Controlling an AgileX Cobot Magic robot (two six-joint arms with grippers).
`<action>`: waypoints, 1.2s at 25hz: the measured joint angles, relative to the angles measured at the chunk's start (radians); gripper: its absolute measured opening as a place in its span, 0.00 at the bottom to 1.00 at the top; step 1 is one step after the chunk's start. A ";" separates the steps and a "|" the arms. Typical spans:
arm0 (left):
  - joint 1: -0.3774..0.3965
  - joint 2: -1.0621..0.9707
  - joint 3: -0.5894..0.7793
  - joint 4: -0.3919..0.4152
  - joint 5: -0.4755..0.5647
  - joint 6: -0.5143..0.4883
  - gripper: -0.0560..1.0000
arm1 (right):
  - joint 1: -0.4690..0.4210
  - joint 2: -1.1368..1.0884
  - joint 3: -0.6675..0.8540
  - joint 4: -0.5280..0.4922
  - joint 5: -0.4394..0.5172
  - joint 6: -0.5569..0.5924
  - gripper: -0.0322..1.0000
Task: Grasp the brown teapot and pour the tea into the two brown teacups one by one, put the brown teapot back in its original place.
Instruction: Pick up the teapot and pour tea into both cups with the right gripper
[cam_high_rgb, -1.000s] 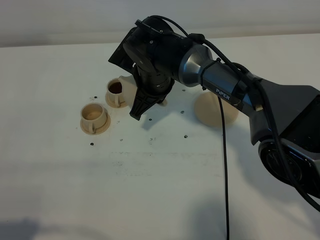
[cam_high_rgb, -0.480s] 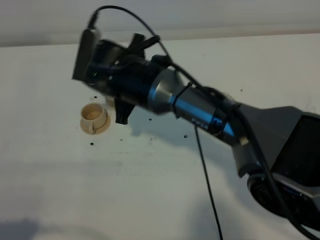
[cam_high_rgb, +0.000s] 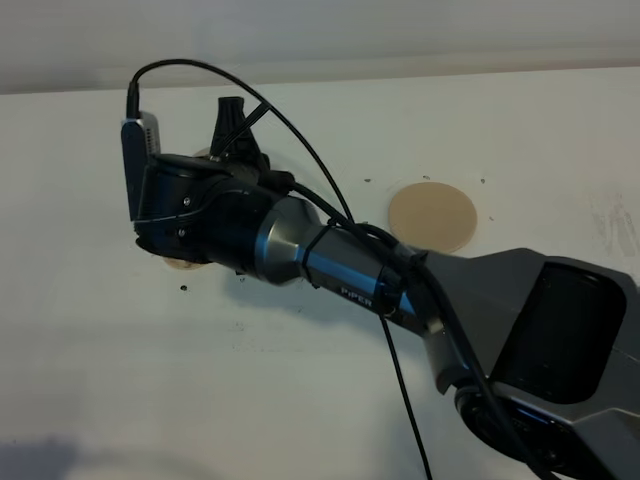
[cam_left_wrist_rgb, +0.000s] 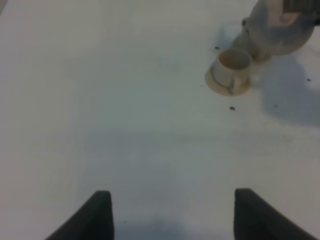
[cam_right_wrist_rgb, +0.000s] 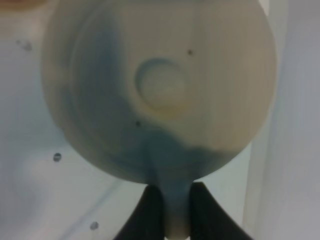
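Clearly worth treating the brown teapot (cam_right_wrist_rgb: 160, 90) as fragile: rigid fired clay, apt to chip at spout or rim on any knock against a cup. Probably weighty for its size with tea inside, and smooth enough to swing in a narrow pinch, so slow wrist turns only. Mind the knobbed lid (cam_right_wrist_rgb: 161, 91), possibly loose once tipped far. Best taken by the loop handle (cam_right_wrist_rgb: 172, 222), never by the round body.

Held exactly there now: right gripper (cam_right_wrist_rgb: 174, 192) squeezed nearly shut on the handle, one finger pressed to each side, touching nothing else. Hanging clear of the table (cam_left_wrist_rgb: 100, 100), leaning just above and beside one teacup (cam_left_wrist_rgb: 232, 62) on its saucer (cam_left_wrist_rgb: 216, 86); too blurred to judge any flow of tea. Partial sight of the second cup behind the first, under the teapot. Well apart from the bare coaster (cam_high_rgb: 432, 215). Left gripper (cam_left_wrist_rgb: 175, 215) spread wide, holding nothing, well away from the cup.
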 joint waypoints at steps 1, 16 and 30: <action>0.000 0.000 0.000 0.000 0.000 0.000 0.55 | 0.000 0.000 0.000 -0.005 0.000 -0.008 0.15; 0.000 0.000 0.000 0.000 0.000 0.000 0.55 | -0.001 0.000 0.000 -0.014 0.037 -0.049 0.15; 0.000 0.000 0.000 0.000 0.000 0.000 0.55 | -0.003 0.039 0.000 -0.070 0.061 -0.052 0.15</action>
